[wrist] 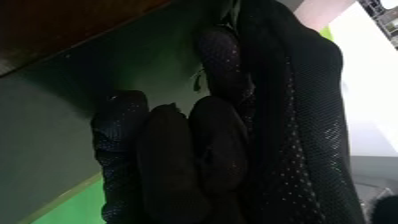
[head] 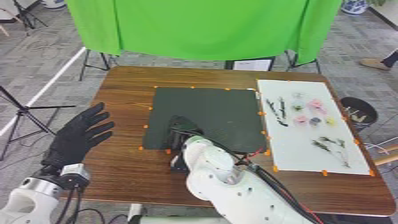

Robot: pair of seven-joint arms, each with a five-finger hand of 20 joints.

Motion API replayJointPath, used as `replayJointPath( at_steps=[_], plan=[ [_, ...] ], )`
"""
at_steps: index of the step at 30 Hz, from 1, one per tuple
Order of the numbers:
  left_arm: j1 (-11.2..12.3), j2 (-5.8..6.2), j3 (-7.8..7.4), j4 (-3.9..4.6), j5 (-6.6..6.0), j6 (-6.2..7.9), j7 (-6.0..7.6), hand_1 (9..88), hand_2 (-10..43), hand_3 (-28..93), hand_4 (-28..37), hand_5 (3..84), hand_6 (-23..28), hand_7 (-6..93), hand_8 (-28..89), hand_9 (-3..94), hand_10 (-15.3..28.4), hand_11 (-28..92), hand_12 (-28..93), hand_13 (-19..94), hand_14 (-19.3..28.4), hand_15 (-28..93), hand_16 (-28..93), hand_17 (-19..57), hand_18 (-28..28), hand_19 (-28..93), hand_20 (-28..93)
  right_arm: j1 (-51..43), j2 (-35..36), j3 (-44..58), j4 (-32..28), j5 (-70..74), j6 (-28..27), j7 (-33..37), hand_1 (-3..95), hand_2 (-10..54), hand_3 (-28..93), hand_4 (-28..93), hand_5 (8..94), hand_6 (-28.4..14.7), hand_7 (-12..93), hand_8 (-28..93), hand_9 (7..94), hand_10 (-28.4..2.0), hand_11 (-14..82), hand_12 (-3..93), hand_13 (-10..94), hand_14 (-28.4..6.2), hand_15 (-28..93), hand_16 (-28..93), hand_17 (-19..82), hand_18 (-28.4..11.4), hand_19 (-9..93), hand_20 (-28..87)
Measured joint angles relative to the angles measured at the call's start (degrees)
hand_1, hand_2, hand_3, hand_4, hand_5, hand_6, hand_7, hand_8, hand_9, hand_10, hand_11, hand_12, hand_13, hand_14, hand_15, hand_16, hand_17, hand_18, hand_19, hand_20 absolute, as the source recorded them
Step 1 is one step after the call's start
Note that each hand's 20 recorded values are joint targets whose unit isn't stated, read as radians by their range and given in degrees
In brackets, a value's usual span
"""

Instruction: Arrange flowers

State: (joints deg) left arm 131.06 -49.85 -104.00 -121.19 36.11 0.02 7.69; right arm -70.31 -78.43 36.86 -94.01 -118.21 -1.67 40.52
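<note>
My left hand is at the left of the table, its fingers straight and spread, holding nothing. My right hand is low over the left part of the dark mat. In the right wrist view, the right hand has curled fingers, with a thin green stem pinched at them; a small leaf sticks out. Faint green sprigs show beside the hand over the mat. On the white board lie pink flowers, a yellow flower, dark twigs and leafy stems.
Orange tape pieces edge the mat and the board on the brown table. A dark bin stands off the table's right side. Beyond the far edge hangs a green cloth; a tripod stands at the left.
</note>
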Motion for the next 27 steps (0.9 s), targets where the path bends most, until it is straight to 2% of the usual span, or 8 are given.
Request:
replayJointPath(
  at_steps=[8,18,27],
  plan=[
    [-0.11,0.0,0.15,0.0,0.02,-0.03,0.05,25.0,-5.6,69,-28.3,26.9,4.0,19.1,-11,22.8,11.2,19,18,17,15.9,32,0,-9.9,20.2,38,11,0.76,-0.12,0.27,1.16,-0.05,0.06,-0.09,78.4,-7.2,-28,84,70.8,2.1,50,24,81.7,-5.5,75.1,69.3,78,-7.9,92,49,38,-20.9,90,42],
    [-0.29,0.0,0.19,0.1,0.02,-0.08,0.04,25.0,-5.5,69,-28.3,26.9,4.0,19.1,-11,22.8,11.2,19,18,17,16.0,32,0,-9.9,20.2,38,11,0.53,-0.12,1.38,1.06,0.09,-1.98,-1.24,77.8,-9.4,-28,74,71.7,1.5,46,20,80.9,-6.4,74.3,69.6,76,-8.6,91,50,37,-20.8,87,44],
    [-0.96,-0.01,0.63,0.41,0.02,-0.09,0.11,25.1,-5.4,69,-28.3,26.9,4.0,19.1,-11,22.9,11.3,19,18,17,16.0,32,0,-10.0,20.2,38,11,0.48,-0.07,1.94,1.0,0.08,-3.67,-2.36,76.1,-9.5,-28,72,70.9,1.2,45,19,80.2,-6.7,74.1,69.6,75,-8.8,91,50,36,-20.7,87,45]
  ],
)
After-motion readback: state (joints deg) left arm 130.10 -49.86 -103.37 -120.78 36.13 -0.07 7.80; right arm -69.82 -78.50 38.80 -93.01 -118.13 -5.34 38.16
